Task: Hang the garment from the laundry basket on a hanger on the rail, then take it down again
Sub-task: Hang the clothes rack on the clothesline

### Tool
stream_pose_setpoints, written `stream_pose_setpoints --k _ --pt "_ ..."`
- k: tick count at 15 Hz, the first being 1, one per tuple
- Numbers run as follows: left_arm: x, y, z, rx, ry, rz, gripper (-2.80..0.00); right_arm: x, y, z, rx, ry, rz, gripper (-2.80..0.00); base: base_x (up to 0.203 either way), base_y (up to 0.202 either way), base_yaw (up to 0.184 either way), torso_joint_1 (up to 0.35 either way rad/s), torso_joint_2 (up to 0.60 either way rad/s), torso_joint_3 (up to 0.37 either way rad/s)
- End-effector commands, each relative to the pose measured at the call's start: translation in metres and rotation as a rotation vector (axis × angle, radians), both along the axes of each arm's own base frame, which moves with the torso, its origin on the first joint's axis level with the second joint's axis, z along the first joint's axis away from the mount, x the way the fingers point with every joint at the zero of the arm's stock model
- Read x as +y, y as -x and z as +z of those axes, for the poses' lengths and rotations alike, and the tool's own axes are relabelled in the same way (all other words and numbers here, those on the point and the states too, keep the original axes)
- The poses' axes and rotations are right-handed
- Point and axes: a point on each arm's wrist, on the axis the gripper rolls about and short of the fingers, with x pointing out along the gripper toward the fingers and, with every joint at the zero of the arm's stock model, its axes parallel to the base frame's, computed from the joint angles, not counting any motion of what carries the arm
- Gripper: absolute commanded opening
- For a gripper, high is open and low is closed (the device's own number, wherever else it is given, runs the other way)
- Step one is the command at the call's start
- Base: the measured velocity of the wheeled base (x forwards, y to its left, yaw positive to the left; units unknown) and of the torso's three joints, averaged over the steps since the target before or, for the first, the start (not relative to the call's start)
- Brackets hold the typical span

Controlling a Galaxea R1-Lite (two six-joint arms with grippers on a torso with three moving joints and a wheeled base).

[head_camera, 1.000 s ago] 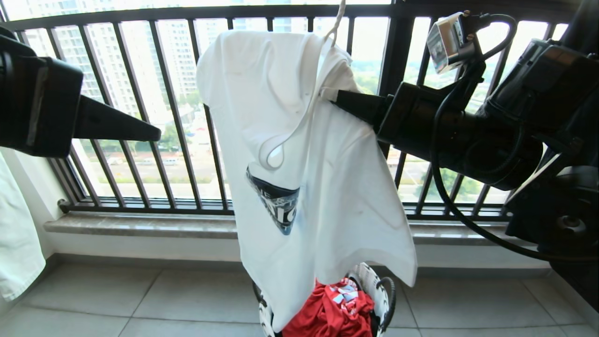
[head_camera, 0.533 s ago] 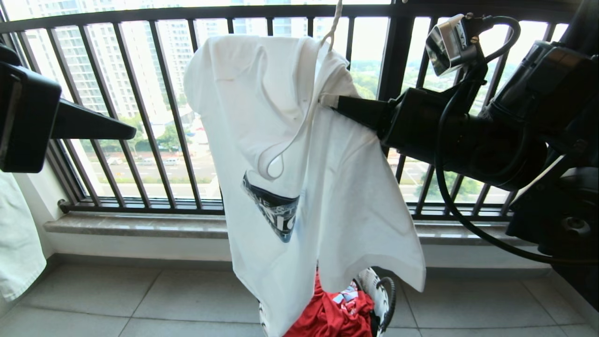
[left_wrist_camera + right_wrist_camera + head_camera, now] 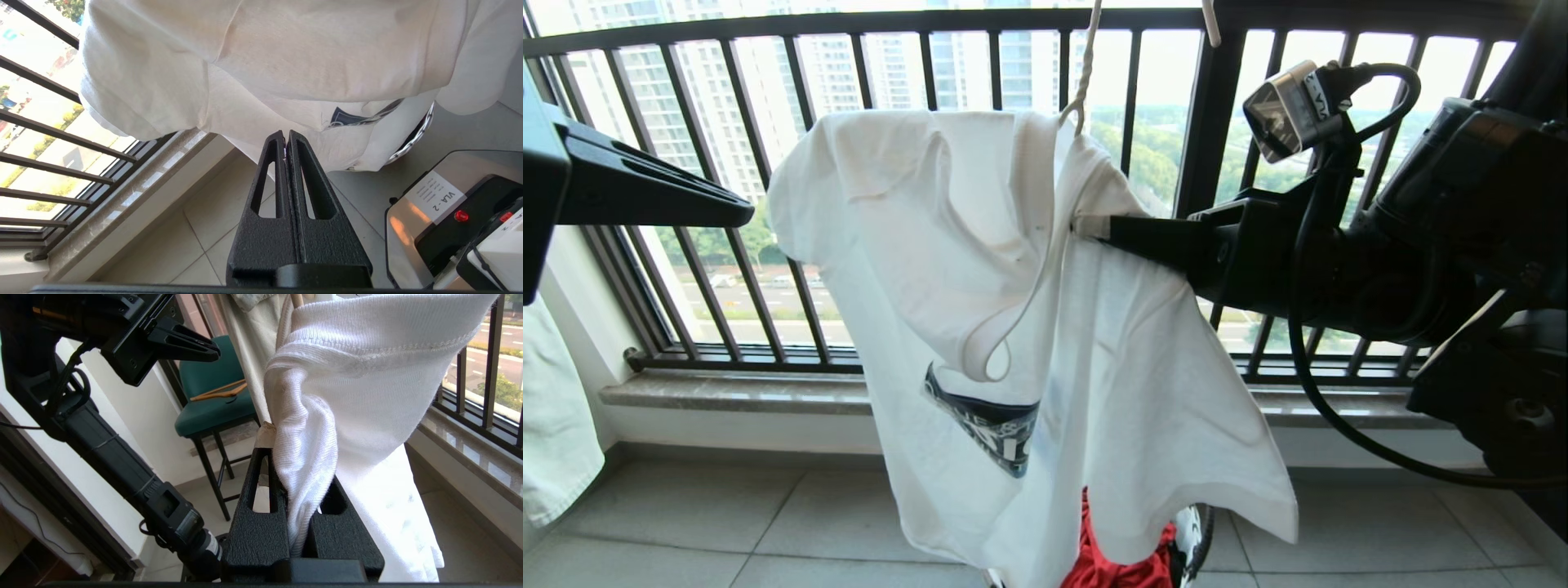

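A white T-shirt [image 3: 980, 269] hangs on a wire hanger [image 3: 1081, 98]; the right hand [image 3: 1094, 227] grips its collar, the left hand [image 3: 739, 216] is closed and empty beside it.

From my seat the one thing I can read cleanly is "VLA-2", printed on a white label [image 3: 436, 192] stuck to the robot's grey base housing [image 3: 412, 237] in the left wrist view; the smaller lines of print beside it on that label are too fine for me to make out. The garment [image 3: 980, 269] carries a navy chest graphic [image 3: 992, 429] with white lettering, but folds hide most of it in the head view and I can't make any letter out for certain. In the left wrist view only a sliver of that graphic shows, with nothing legible. I can read no other text.
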Motion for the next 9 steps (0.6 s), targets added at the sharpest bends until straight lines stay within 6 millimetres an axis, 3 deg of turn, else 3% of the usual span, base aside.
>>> stream_pose_setpoints --k 1,5,7,8,9 --pt "0.002 -0.01 0.005 0.015 -0.035 -0.007 -2.8 -0.003 0.0 -0.003 0.003 0.012 0.032 -2.8 0.0 0.0 0.0 0.0 0.0 0.0" --pt "0.0 -0.043 -0.002 0.026 -0.133 -0.071 -2.8 -0.003 -0.001 -0.006 0.01 0.024 0.055 -2.8 0.0 0.0 0.0 0.0 0.0 0.0" --pt "0.001 -0.04 0.0 0.013 -0.131 -0.116 -2.8 -0.003 -0.001 -0.006 0.008 0.028 0.069 -2.8 0.0 0.0 0.0 0.0 0.0 0.0" --pt "0.0 -0.038 -0.001 0.02 -0.118 -0.154 0.0 -0.003 0.0 -0.008 0.01 0.032 0.076 -2.8 0.0 0.0 0.0 0.0 0.0 0.0" --pt "0.0 -0.037 -0.001 0.021 -0.116 -0.176 0.0 -0.003 0.0 -0.009 0.013 0.034 0.08 -2.8 0.0 0.0 0.0 0.0 0.0 0.0"
